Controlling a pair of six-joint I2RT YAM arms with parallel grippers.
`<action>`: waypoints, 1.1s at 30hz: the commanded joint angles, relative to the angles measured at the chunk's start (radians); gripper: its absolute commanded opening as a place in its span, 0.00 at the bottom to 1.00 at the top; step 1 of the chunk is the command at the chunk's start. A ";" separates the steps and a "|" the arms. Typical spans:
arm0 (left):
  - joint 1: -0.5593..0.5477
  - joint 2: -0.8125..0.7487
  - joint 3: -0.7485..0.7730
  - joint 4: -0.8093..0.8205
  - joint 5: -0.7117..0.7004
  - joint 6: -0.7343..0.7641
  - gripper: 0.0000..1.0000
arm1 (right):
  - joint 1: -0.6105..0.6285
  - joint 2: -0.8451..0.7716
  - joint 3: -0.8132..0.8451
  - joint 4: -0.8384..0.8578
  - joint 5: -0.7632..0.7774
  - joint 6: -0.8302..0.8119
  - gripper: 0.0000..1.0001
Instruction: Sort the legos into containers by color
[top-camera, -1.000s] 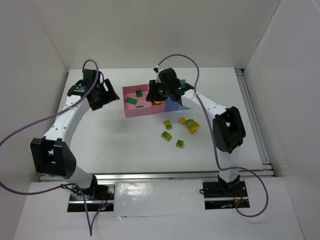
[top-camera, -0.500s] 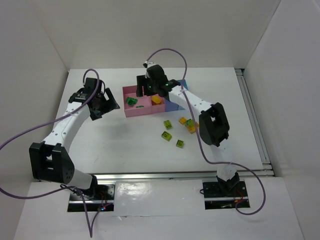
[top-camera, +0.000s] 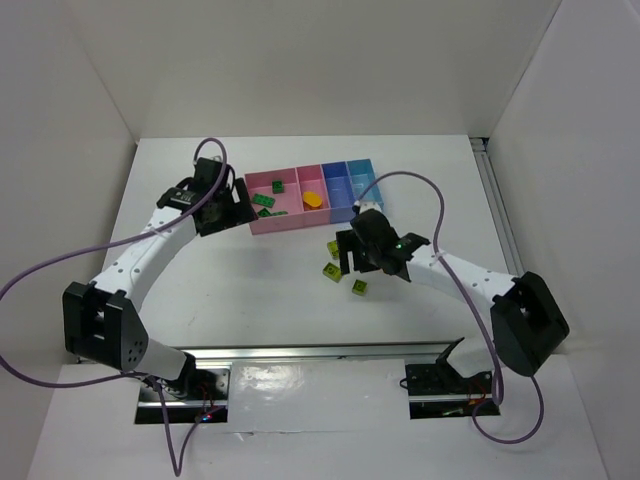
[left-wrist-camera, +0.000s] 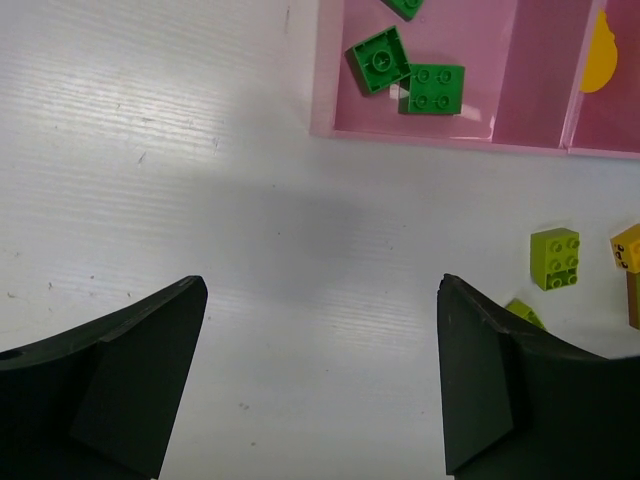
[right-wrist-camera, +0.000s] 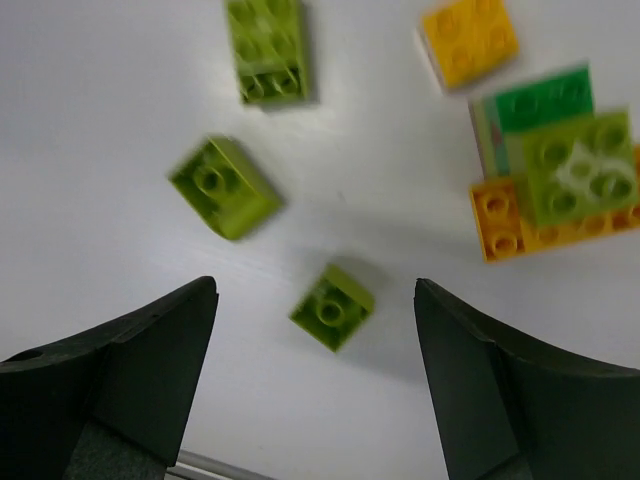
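Note:
The containers are a joined row: two pink bins, a purple-blue bin and a light blue bin. Dark green legos lie in the left pink bin. An orange-yellow lego lies in the second pink bin. Three lime legos lie loose on the table, the nearest a small lime brick. My right gripper hangs open over it, holding nothing. To its right is a stack of orange, lime and dark green bricks. My left gripper is open over bare table, beside the pink bin's near left corner.
A single orange-yellow brick lies beyond the stack. Two more lime bricks lie left of it. White walls enclose the table on three sides, and a metal rail runs along the near edge.
My right gripper has opened and swung from above the bins back to the loose legos; an orange-yellow lego now lies in the second pink bin. My left gripper has moved right toward the bins.

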 joint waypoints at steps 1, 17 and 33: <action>-0.020 0.002 -0.003 0.038 -0.051 0.017 0.94 | 0.014 -0.038 -0.080 -0.078 0.057 0.102 0.87; -0.060 0.049 0.025 0.038 -0.092 0.028 0.93 | 0.024 0.117 -0.102 0.032 -0.019 0.159 0.73; -0.060 0.040 0.034 0.029 -0.103 0.037 0.93 | 0.005 0.175 0.258 -0.078 0.153 0.062 0.25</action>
